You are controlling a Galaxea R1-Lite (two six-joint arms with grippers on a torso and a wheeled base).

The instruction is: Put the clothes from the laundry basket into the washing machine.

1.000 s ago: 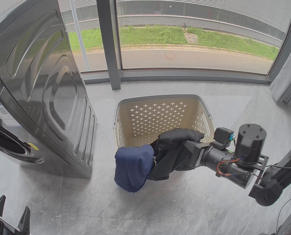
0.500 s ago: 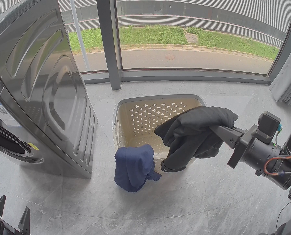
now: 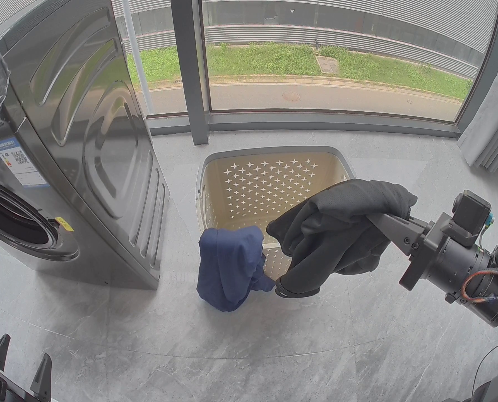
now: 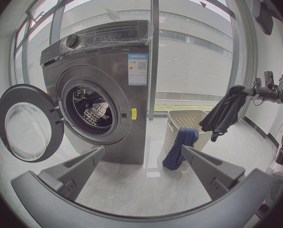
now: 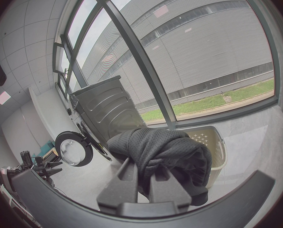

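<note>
A black garment (image 3: 332, 224) hangs in the air over the right front corner of the beige laundry basket (image 3: 271, 157), with my right gripper (image 3: 378, 219) shut on its top fold. From the wrist, the cloth (image 5: 166, 152) bunches over the closed fingers (image 5: 128, 178). A blue garment (image 3: 229, 266) droops over the basket's front rim down to the floor. The grey washing machine (image 3: 81, 140) stands at the left, its drum (image 4: 90, 110) exposed and its round door (image 4: 29, 124) swung wide. My left gripper (image 3: 20, 361) is open low at the front left, facing the machine.
A glass window wall with a dark post (image 3: 190, 57) runs behind the basket, and a grey curtain (image 3: 491, 124) hangs at the far right. Bare grey floor (image 3: 232, 353) stretches between the basket, the machine front and me.
My right gripper lifted the black garment out of the basket, up and to the right. The blue garment stayed on the rim. The head view has shifted slightly; the left gripper moved a short way at the same height.
</note>
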